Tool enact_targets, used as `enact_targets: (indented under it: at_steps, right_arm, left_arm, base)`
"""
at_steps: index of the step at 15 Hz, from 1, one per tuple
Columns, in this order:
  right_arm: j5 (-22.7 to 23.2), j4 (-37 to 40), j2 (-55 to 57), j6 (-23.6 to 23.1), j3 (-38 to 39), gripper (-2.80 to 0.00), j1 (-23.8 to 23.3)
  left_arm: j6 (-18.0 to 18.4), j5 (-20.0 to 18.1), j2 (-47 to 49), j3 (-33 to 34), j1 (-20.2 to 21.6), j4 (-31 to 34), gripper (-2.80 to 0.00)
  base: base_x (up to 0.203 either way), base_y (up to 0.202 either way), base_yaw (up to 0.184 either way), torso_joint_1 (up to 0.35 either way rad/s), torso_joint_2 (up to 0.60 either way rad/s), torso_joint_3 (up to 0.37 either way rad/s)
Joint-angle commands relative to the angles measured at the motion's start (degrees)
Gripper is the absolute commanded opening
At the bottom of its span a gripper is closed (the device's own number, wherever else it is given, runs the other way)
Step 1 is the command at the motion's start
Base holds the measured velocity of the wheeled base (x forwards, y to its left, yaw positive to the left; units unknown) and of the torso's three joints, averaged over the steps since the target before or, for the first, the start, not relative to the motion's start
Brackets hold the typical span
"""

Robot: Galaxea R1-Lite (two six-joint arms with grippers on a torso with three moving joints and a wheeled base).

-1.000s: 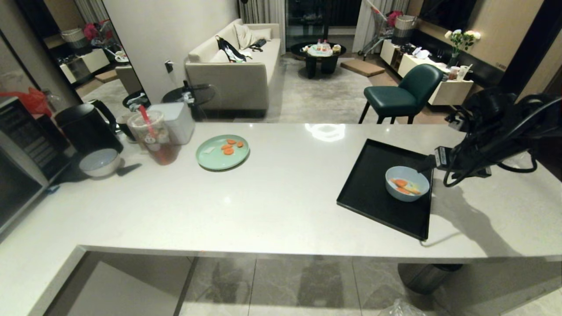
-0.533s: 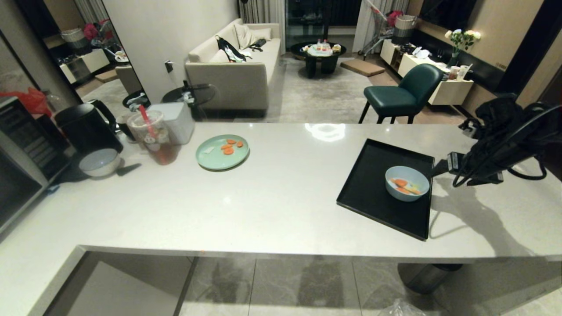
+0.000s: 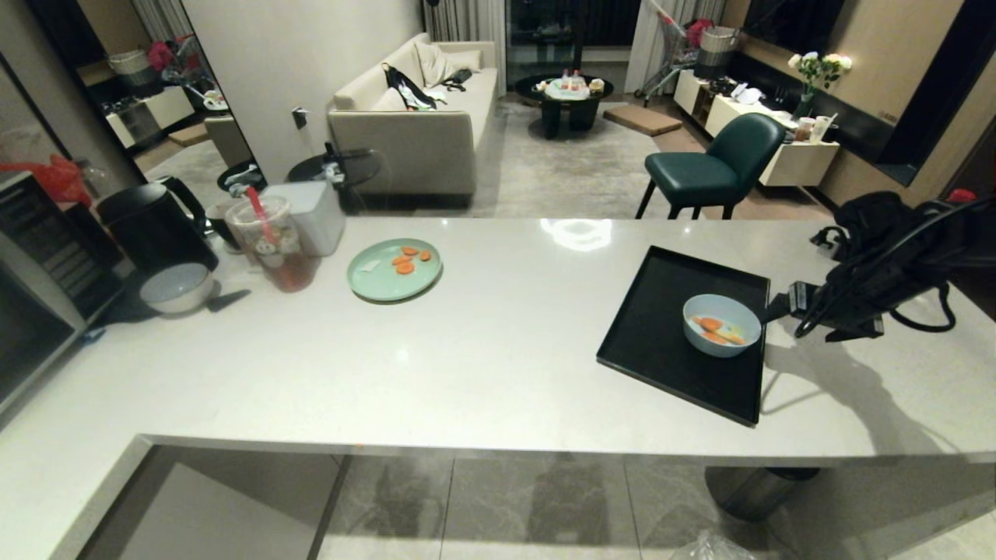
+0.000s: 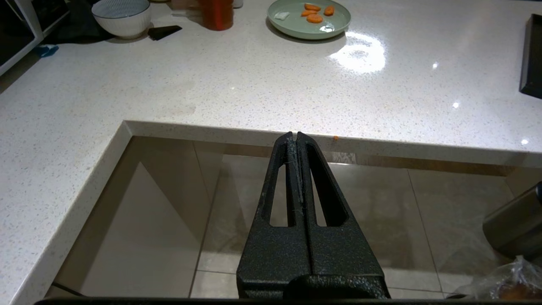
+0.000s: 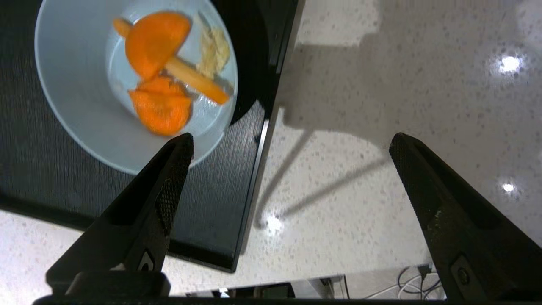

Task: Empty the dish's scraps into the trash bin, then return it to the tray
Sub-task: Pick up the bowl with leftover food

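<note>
The dish (image 3: 721, 324), a small pale blue bowl, stands near the right edge of the black tray (image 3: 661, 350) on the counter. In it lie the scraps (image 3: 716, 328), orange carrot slices with pale bits (image 5: 159, 72). My right gripper (image 3: 778, 309) hangs open just right of the tray's rim, beside the dish (image 5: 84, 106) and apart from it. In the right wrist view this gripper (image 5: 291, 139) holds nothing, and one finger (image 5: 169, 182) is over the tray (image 5: 42, 169). Only the crinkly bag edge of the trash bin (image 3: 704, 547) shows on the floor. My left gripper (image 4: 295, 134) is shut and parked above the counter edge.
A mint-green plate (image 3: 394, 269) with carrot slices, a drink cup (image 3: 272, 241), a black kettle (image 3: 156, 225) and a white ribbed bowl (image 3: 177, 288) stand at the counter's left. An unlined steel bin (image 3: 751, 490) sits under the counter's front edge, below the tray.
My right arm has swung rightward and sunk lower, so its gripper now hangs beside the tray's right rim. The dish and the left arm have not moved.
</note>
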Motion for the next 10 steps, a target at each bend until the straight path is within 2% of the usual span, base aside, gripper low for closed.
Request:
enact_targets:
  at_steps: [1,5,10]
  right_arm:
    - [0.04,0.09,2.8,0.17,-2.89,0.0,0.03]
    - [0.04,0.27,5.66,0.25,-6.27,0.0,0.3]
    - [0.04,0.19,6.73,0.34,-6.52,0.0,1.26]
  left_arm:
    - [-0.03,0.03,0.02,0.0,0.0,-0.04,-2.8]
    - [-0.03,0.03,0.06,0.0,0.0,-0.04,-2.8]
    - [-0.03,0.03,0.01,0.0,0.0,-0.04,-2.8]
  base:
    - [0.0,0.0,0.0,0.0,0.0,0.0]
    - [0.0,0.0,0.0,0.0,0.0,0.0]
    - [0.0,0.0,0.0,0.0,0.0,0.0]
